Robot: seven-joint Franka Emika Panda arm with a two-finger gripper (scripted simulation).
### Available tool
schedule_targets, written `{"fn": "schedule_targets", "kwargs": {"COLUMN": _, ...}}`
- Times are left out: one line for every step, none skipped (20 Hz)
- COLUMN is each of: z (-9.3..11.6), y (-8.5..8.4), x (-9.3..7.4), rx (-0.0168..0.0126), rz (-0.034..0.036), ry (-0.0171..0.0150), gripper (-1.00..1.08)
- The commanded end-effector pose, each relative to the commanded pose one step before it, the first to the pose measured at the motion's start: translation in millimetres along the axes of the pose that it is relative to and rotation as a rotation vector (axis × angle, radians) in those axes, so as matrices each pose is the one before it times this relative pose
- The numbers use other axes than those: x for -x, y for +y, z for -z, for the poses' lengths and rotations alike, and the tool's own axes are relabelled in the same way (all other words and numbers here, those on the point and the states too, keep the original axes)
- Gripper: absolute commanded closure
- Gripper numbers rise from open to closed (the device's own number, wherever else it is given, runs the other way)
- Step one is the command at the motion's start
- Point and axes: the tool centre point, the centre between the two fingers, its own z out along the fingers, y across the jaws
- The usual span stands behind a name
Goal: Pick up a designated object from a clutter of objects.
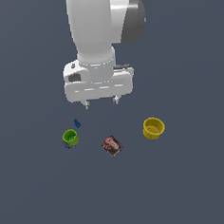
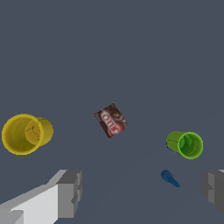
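Your gripper [image 1: 101,103] hangs above a plain dark grey counter [image 1: 195,183], fingers spread wide, holding and touching nothing. The tiny blue piece [image 1: 77,123] lies below it, just beside the green cup [image 1: 70,137], apart from packet [image 1: 112,145] and yellow cup [image 1: 153,127].

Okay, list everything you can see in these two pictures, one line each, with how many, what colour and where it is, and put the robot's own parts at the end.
blue piece: one, dark blue, tiny and elongated, on the floor just behind the green cup, nearest the gripper.
green cup: one, bright green, at the exterior view's left, standing upright.
packet: one, dark brown-red with a printed label, lying flat between the two cups.
yellow cup: one, yellow, larger than the green one, at the exterior view's right.
floor: one, plain grey-blue, under everything.
arm: one, white, coming down from the top of the exterior view.
gripper: one, white with grey fingers, open, above the floor and holding nothing.
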Motion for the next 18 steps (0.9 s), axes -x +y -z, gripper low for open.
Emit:
{"fn": "schedule_targets", "kwargs": {"z": -17.00, "y": 15.46, "x": 6.14, "rx": 0.00144, "rz": 0.02348, "ry": -0.00666, "gripper": -0.92}}
{"fn": "schedule_targets", "kwargs": {"z": -7.59, "y": 6.69, "x": 3.18, "rx": 0.00036, "rz": 0.01094, "ry": -0.00282, "gripper": -0.92}}
{"fn": "schedule_targets", "kwargs": {"z": -7.98, "y": 6.94, "x": 3.63, "rx": 0.00021, "rz": 0.01157, "ry": -0.00296, "gripper": -0.92}}
{"fn": "schedule_targets", "kwargs": {"z": -8.29, "y": 7.06, "x": 4.08, "rx": 0.00004, "rz": 0.01212, "ry": -0.00307, "gripper": -0.92}}
{"fn": "schedule_targets", "kwargs": {"z": -8.27, "y": 6.92, "x": 4.41, "rx": -0.00014, "rz": 0.01219, "ry": -0.00305, "gripper": -0.92}}
{"fn": "schedule_targets", "kwargs": {"z": -8.22, "y": 6.71, "x": 4.69, "rx": -0.00032, "rz": 0.01221, "ry": -0.00300, "gripper": -0.92}}
{"fn": "schedule_targets", "kwargs": {"z": -8.16, "y": 6.50, "x": 4.97, "rx": -0.00050, "rz": 0.01224, "ry": -0.00295, "gripper": -0.92}}
{"fn": "schedule_targets", "kwargs": {"z": -8.10, "y": 6.27, "x": 5.23, "rx": -0.00068, "rz": 0.01227, "ry": -0.00289, "gripper": -0.92}}
{"fn": "schedule_targets", "kwargs": {"z": -8.03, "y": 6.03, "x": 5.49, "rx": -0.00085, "rz": 0.01227, "ry": -0.00282, "gripper": -0.92}}
{"fn": "schedule_targets", "kwargs": {"z": -7.96, "y": 5.79, "x": 5.73, "rx": -0.00102, "rz": 0.01228, "ry": -0.00274, "gripper": -0.92}}
{"fn": "schedule_targets", "kwargs": {"z": -7.89, "y": 5.53, "x": 5.97, "rx": -0.00119, "rz": 0.01230, "ry": -0.00265, "gripper": -0.92}}
{"fn": "schedule_targets", "kwargs": {"z": -7.82, "y": 5.27, "x": 6.19, "rx": -0.00136, "rz": 0.01230, "ry": -0.00256, "gripper": -0.92}}
{"fn": "schedule_targets", "kwargs": {"z": -7.75, "y": 4.98, "x": 6.39, "rx": -0.00152, "rz": 0.01234, "ry": -0.00246, "gripper": -0.92}}
{"fn": "schedule_targets", "kwargs": {"z": -7.66, "y": 4.72, "x": 6.60, "rx": -0.00167, "rz": 0.01231, "ry": -0.00234, "gripper": -0.92}}
{"fn": "schedule_targets", "kwargs": {"z": -7.59, "y": 4.42, "x": 6.77, "rx": -0.00182, "rz": 0.01235, "ry": -0.00222, "gripper": -0.92}}
{"fn": "schedule_targets", "kwargs": {"z": -7.45, "y": 4.09, "x": 6.89, "rx": -0.00195, "rz": 0.01225, "ry": -0.00208, "gripper": -0.92}}
{"fn": "schedule_targets", "kwargs": {"z": -7.03, "y": 3.63, "x": 6.72, "rx": -0.00199, "rz": 0.01171, "ry": -0.00187, "gripper": -0.92}}
{"fn": "schedule_targets", "kwargs": {"z": -6.58, "y": 3.18, "x": 6.48, "rx": -0.00199, "rz": 0.01107, "ry": -0.00165, "gripper": -0.92}}
